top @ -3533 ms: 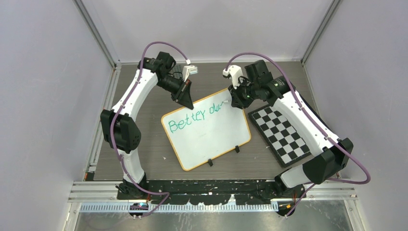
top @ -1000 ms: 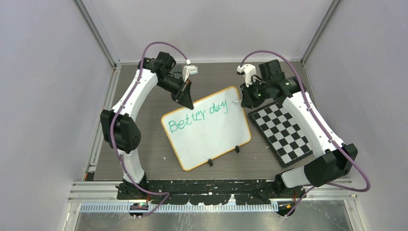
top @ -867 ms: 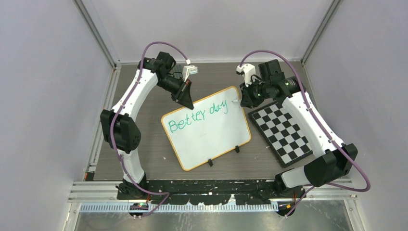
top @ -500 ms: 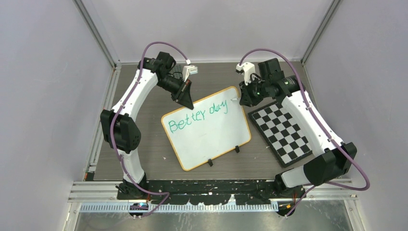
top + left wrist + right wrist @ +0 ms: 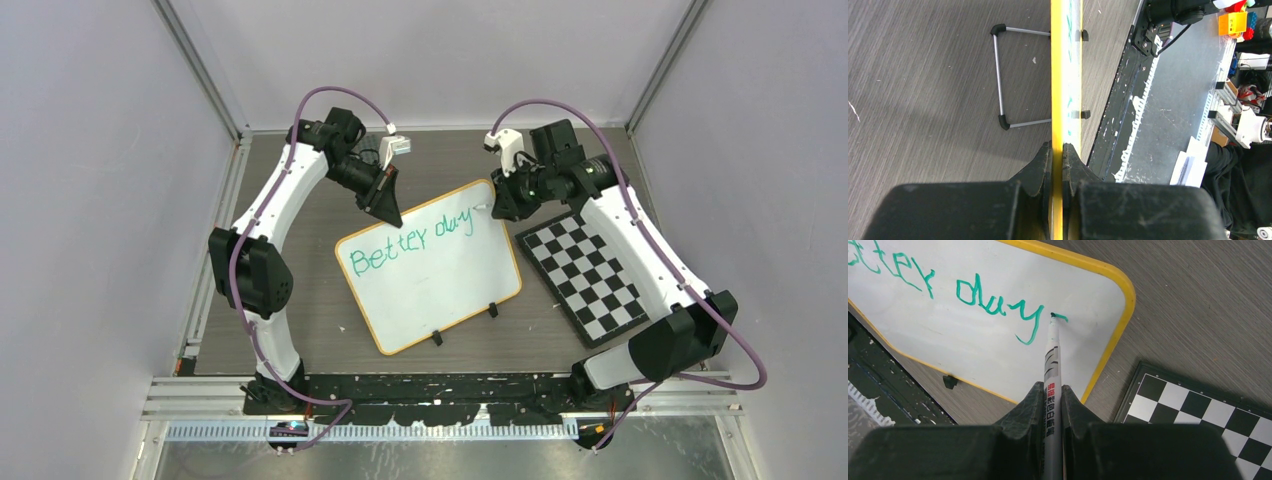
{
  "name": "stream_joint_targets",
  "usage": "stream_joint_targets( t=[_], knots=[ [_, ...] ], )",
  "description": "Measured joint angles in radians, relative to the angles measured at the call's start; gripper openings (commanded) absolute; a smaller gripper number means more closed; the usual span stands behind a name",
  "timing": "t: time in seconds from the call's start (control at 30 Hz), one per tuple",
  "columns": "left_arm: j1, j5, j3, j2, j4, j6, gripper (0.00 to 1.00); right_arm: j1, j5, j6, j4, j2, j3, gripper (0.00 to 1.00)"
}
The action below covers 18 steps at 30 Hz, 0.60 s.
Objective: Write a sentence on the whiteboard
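The orange-rimmed whiteboard (image 5: 440, 290) sits askew, its green sentence (image 5: 408, 242) reading "Better day".

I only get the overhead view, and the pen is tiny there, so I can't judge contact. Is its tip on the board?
Observer: Yes; the marker tip meets the whiteboard just right of the "y", at a short green dash.
Operator: What is the left hand doing?
Observer: The left hand is shut on the whiteboard's yellow rim, a finger on each face.
Operator: Anything behind the board?
Observer: A wire stand with black end caps.
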Motion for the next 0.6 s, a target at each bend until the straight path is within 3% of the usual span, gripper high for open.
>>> stream_joint_targets(
  t=[0.6],
  knots=[
    [0.000, -0.002, 0.000, 0.000, 0.002, -0.005, 0.00, -0.001, 0.026, -0.029, -0.018, -0.014, -0.042, 0.00]
  ],
)
